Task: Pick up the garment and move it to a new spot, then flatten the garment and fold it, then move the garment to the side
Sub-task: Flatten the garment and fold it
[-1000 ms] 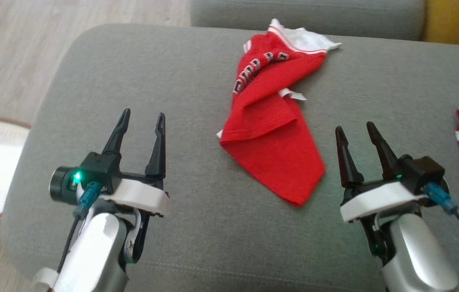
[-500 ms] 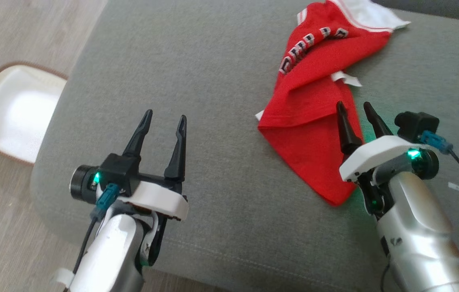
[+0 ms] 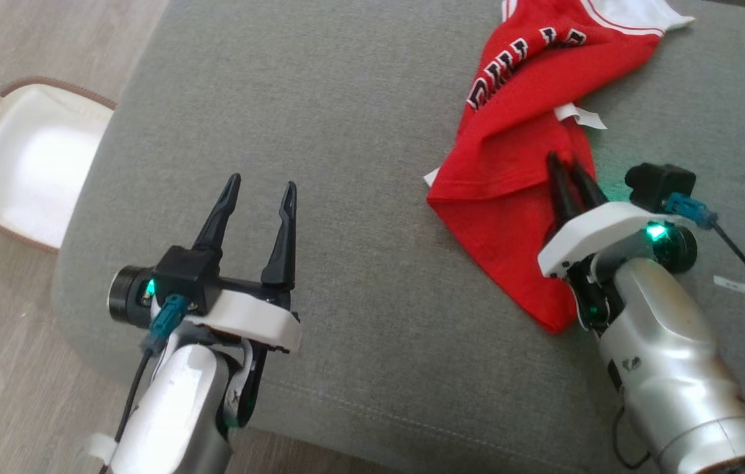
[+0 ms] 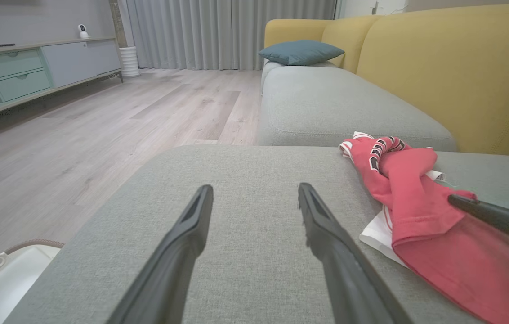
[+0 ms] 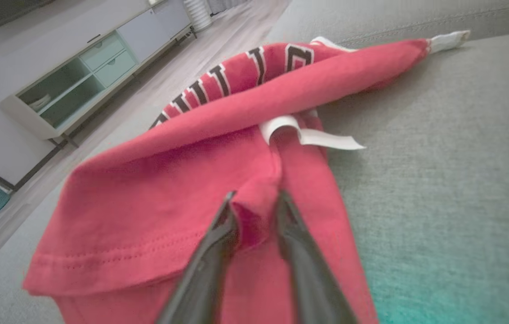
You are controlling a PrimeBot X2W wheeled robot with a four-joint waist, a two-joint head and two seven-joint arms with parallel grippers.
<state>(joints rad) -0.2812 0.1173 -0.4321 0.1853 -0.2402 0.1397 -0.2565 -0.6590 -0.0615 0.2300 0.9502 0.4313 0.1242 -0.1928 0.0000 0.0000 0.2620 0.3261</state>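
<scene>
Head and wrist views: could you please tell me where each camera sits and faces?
Head: on the head, looking down at the grey cushion; open left gripper lower left, right gripper on the red garment.
Left wrist: along its own spread fingers, low across the cushion towards a yellow sofa.
Right wrist: along its own fingers, which pinch a garment fold.
Shared: all three show the garment; head and left wrist show the basket.

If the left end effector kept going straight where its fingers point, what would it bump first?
Probably the grey cushion: the left end effector points low across its bare top, and the red garment lies off to the right of that line. Depth is unclear; it might skim over.
</scene>
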